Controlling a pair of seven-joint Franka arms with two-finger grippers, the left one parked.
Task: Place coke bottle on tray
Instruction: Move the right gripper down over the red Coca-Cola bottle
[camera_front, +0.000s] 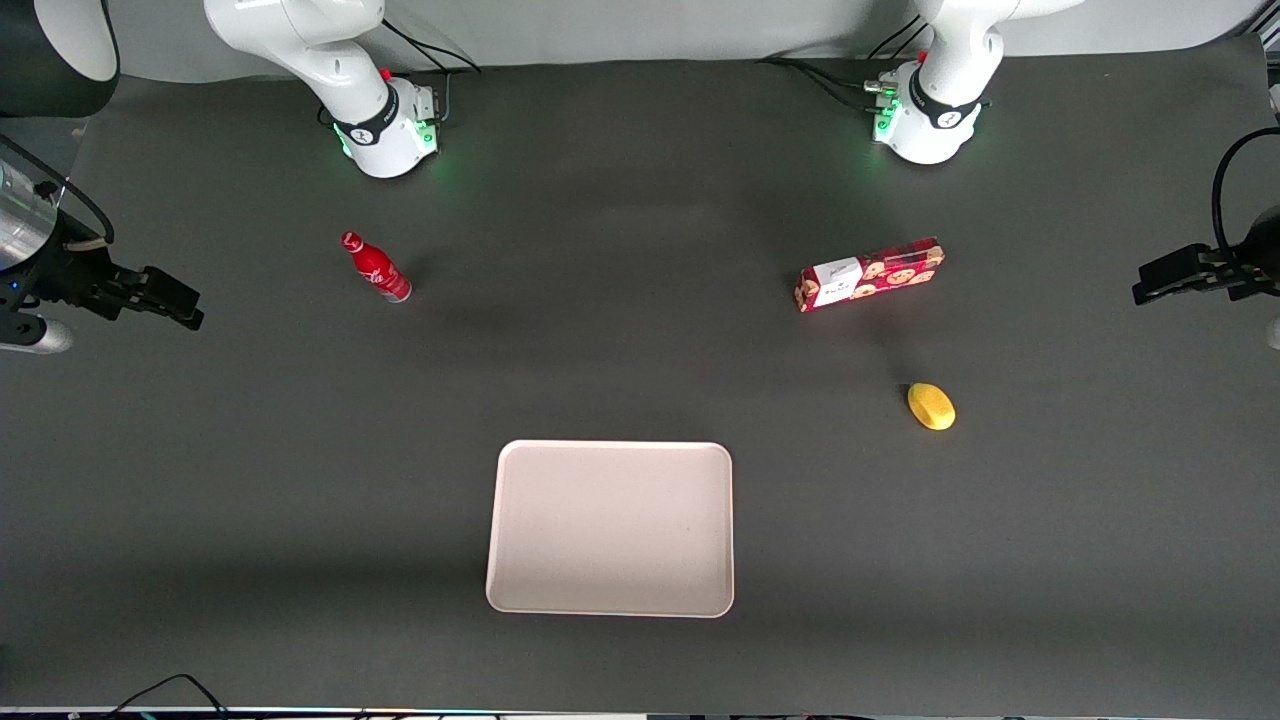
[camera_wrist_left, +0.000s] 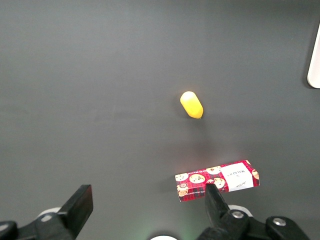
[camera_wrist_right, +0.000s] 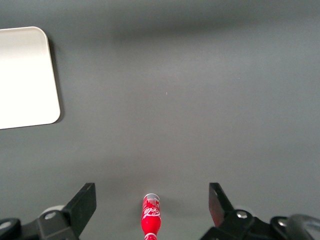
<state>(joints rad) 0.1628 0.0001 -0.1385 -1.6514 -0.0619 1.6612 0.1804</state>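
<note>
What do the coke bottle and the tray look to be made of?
Coke bottle: glossy red with white script, likely coated metal or plastic; the sheen leaves it open. Tray: matte pale pinkish-white, moulded rounded corners, probably plastic. The claw is open, above the table at the working arm's end.

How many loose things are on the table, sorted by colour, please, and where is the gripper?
Red: 2, coke bottle and cookie box
Yellow: 1, lemon-like object
Pinkish-white: 1, tray
Total: 4
Gripper: open, at the working arm's end.
</note>
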